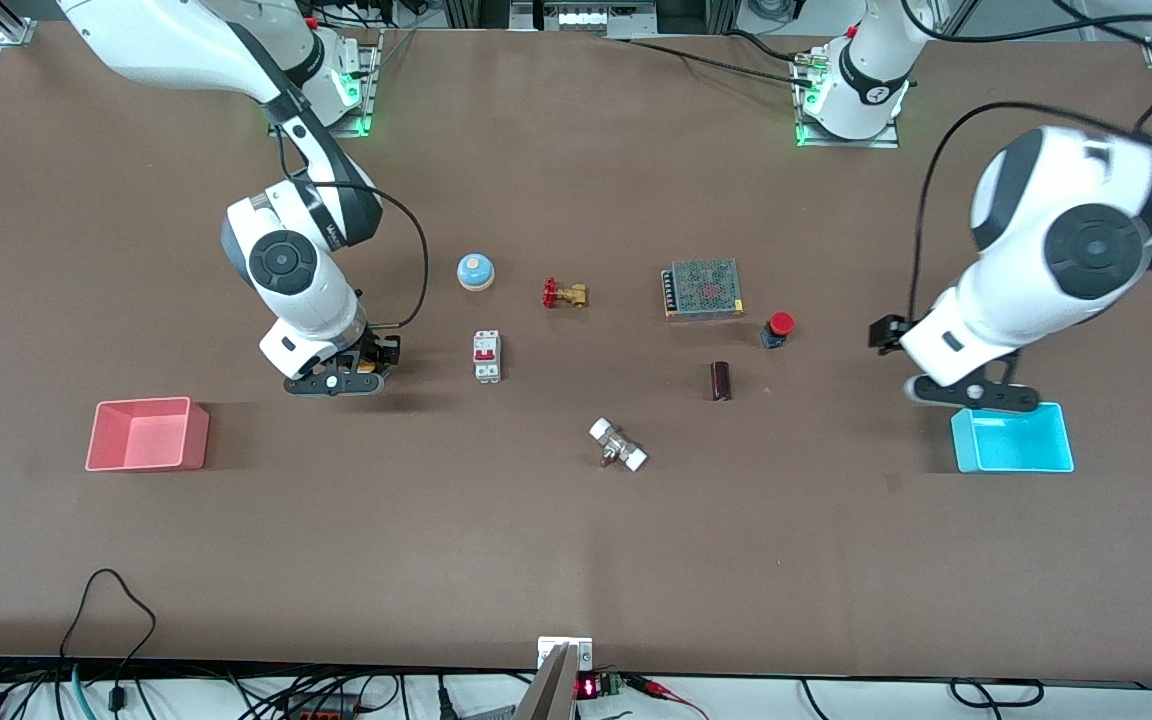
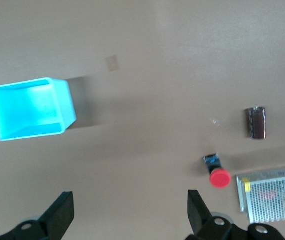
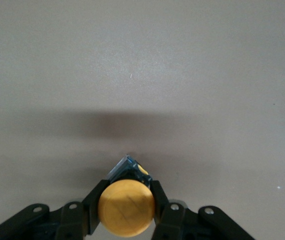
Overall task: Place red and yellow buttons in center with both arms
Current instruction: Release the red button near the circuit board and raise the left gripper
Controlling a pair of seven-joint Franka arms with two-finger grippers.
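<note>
Two Franka arms at a brown tabletop (image 1: 576,560), with the placing of the two buttons partly done, as judged from the layout. The right hand (image 1: 341,380), in the left-centre of the front frame, is clamped on the yellow button (image 3: 126,207): in the right wrist frame the orange-yellow cap fills the gap between the two fingers (image 3: 90,212) at the bottom centre, with the black body showing just above it and bare tabletop filling the rest. The hand sits low over the tabletop, between the pink bin (image 1: 148,434) and the white circuit breaker (image 1: 487,355). The step in hand appears to be carrying this button toward the middle; the next move calls for a release close to where the hand is now, short of the breaker, on bare surface clear of the white-capped fitting (image 1: 618,445). The red button (image 1: 777,328) stands on the tabletop right of centre in the front frame, just beside the mesh-topped power supply (image 1: 703,288) and near the dark cylinder (image 1: 721,380). The left hand (image 1: 971,392), at the right of the front frame over the rim of the cyan bin (image 1: 1014,440), is spread wide and empty; in the left wrist frame the red button lies at lower right, outside the fingers (image 2: 62,212), apart from them.
</note>
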